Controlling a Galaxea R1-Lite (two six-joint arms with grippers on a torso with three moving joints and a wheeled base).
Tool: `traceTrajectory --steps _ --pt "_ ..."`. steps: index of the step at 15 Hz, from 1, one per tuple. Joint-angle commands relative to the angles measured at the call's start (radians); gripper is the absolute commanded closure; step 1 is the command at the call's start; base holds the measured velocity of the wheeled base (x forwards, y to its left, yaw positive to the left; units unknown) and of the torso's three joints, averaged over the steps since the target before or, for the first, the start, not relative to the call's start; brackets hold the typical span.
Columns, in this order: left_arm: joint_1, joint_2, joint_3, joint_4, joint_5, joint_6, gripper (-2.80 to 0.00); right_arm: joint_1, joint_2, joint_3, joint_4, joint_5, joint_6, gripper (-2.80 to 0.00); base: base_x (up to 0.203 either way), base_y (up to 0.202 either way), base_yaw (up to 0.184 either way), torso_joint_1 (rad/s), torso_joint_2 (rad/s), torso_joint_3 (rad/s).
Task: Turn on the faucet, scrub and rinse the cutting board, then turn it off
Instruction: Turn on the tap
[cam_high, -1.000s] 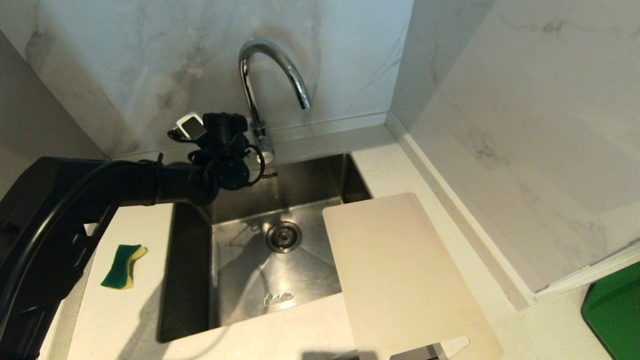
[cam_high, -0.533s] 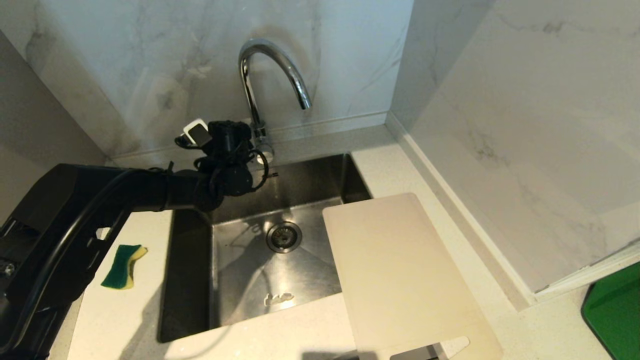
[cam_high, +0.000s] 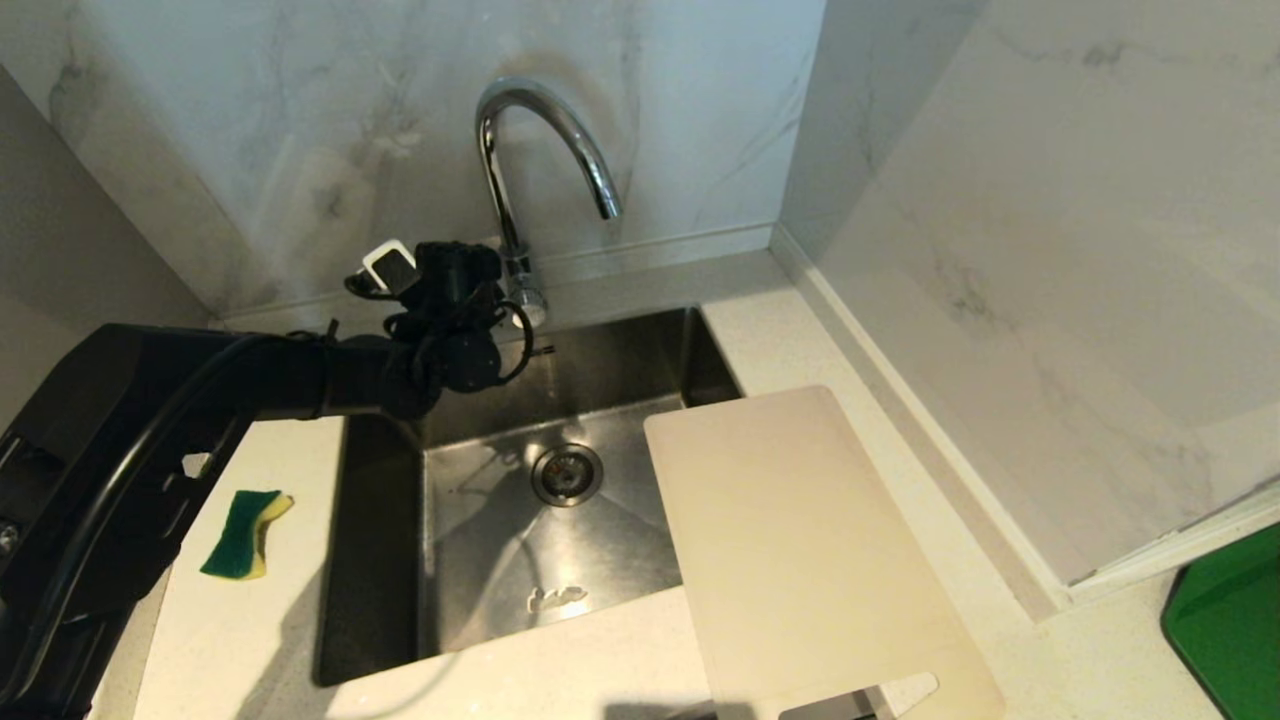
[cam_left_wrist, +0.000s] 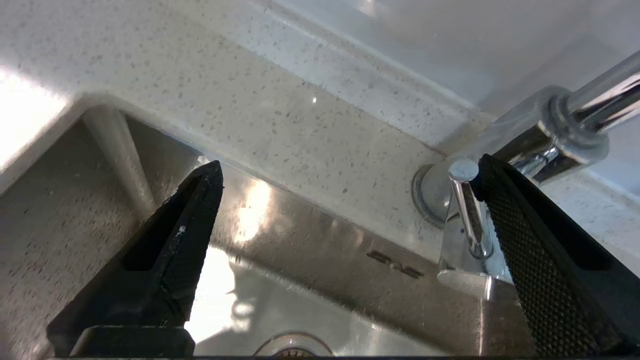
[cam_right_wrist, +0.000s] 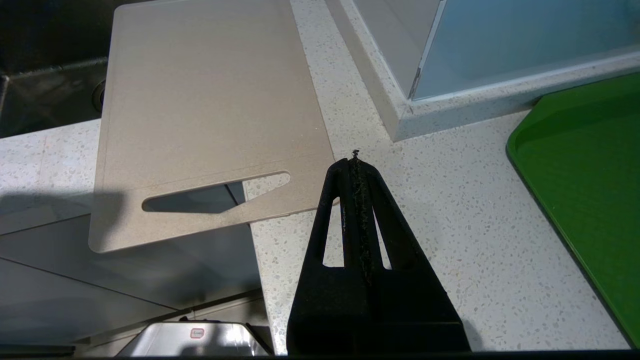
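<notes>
I see a speckled white counter (cam_high: 780, 330) in a marble-walled corner, a steel sink (cam_high: 520, 560) sunk into it. The cutting board (cam_high: 800, 550) lies over the sink's right rim and the counter. My left gripper (cam_left_wrist: 345, 170) gapes wide at the faucet (cam_high: 530, 150) base; only its wrist view shows one finger against the lever (cam_left_wrist: 467, 210). The right gripper (cam_right_wrist: 356, 160) (pressed shut) hangs over the counter beside the board's slot end.
</notes>
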Motion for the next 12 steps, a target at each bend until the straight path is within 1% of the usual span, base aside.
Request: traceTrajectory --steps 1,2,4,6,12 --pt "0.003 -0.011 0.001 0.091 -0.001 -0.068 -2.80 0.001 0.000 0.000 -0.001 0.000 0.000 0.00 0.000 0.000 0.000 0.000 0.00 0.000" --pt "0.002 -0.017 0.001 0.136 -0.019 -0.110 -2.80 0.000 0.000 0.000 -0.001 0.000 0.000 0.00 0.000 0.000 0.000 0.000 0.00 0.000" --pt "0.000 -0.032 0.001 0.222 -0.079 -0.189 -2.80 0.000 0.000 0.000 -0.001 0.000 0.000 0.00 0.000 0.000 0.000 0.000 0.00 0.000" --pt "0.000 -0.038 0.001 0.264 -0.125 -0.235 -2.80 0.001 0.000 0.000 -0.001 -0.001 0.000 0.00 0.000 0.000 0.000 0.000 0.00 0.000" --pt "-0.001 -0.066 0.000 0.256 -0.129 -0.228 -2.80 0.000 0.000 0.000 -0.001 0.000 0.000 0.00 0.000 0.000 0.000 0.000 0.00 0.000"
